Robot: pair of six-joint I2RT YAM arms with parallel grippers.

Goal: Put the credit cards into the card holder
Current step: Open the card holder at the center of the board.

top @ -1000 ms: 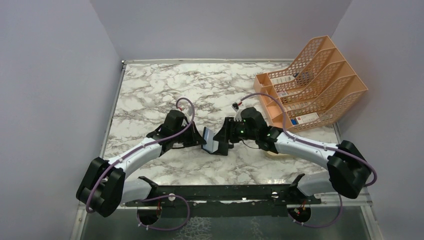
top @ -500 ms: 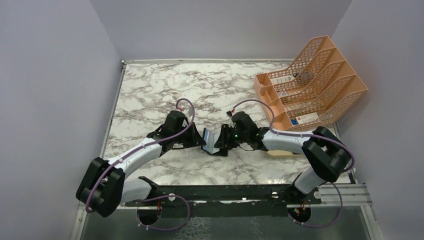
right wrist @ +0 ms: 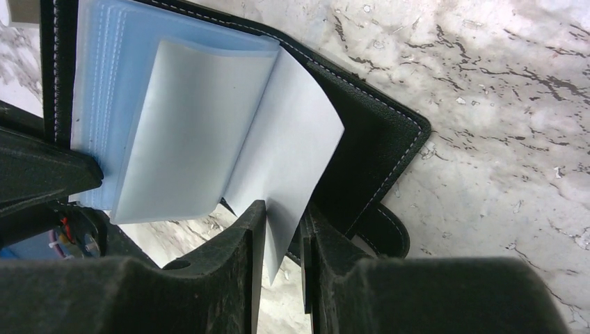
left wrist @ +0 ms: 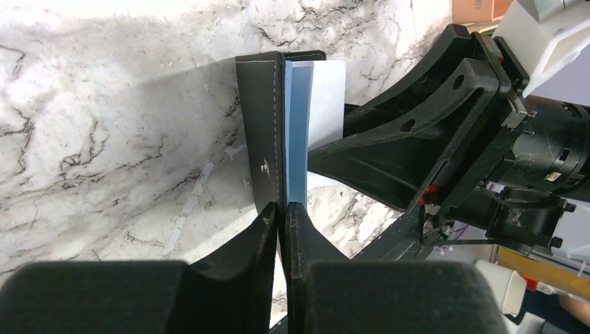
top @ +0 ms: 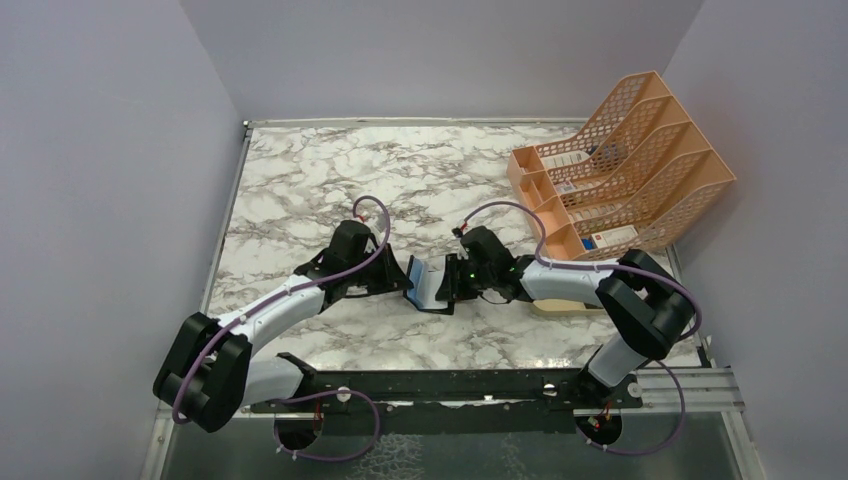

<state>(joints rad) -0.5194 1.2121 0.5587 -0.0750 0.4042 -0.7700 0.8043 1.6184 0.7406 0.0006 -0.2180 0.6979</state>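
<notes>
Pinching the black holder (left wrist: 261, 125) by its near edge, the left gripper (left wrist: 282, 214) is set with jaws almost together, so that the case is held standing open like a book at mid-table (top: 300, 180), between the two arms. Whether it rests on the marble or hangs just above it cannot be told. Blue sleeves (left wrist: 296, 139) are thereby fanned toward the right gripper (right wrist: 284, 233), whose jaws are narrow yet not closed, one finger on each side of a pale leaf (right wrist: 292, 139) that sticks out past the sleeves. Whether that leaf is a card or an empty sleeve cannot be told. It is judged that the leaf is straddled so that a pocket can be parted or a card pressed home. The snap tab (right wrist: 386, 233) hangs free beyond the fingers. Well apart, at the far right, the orange rack (top: 640, 150) with its white boxes (top: 612, 238) plays no part.
</notes>
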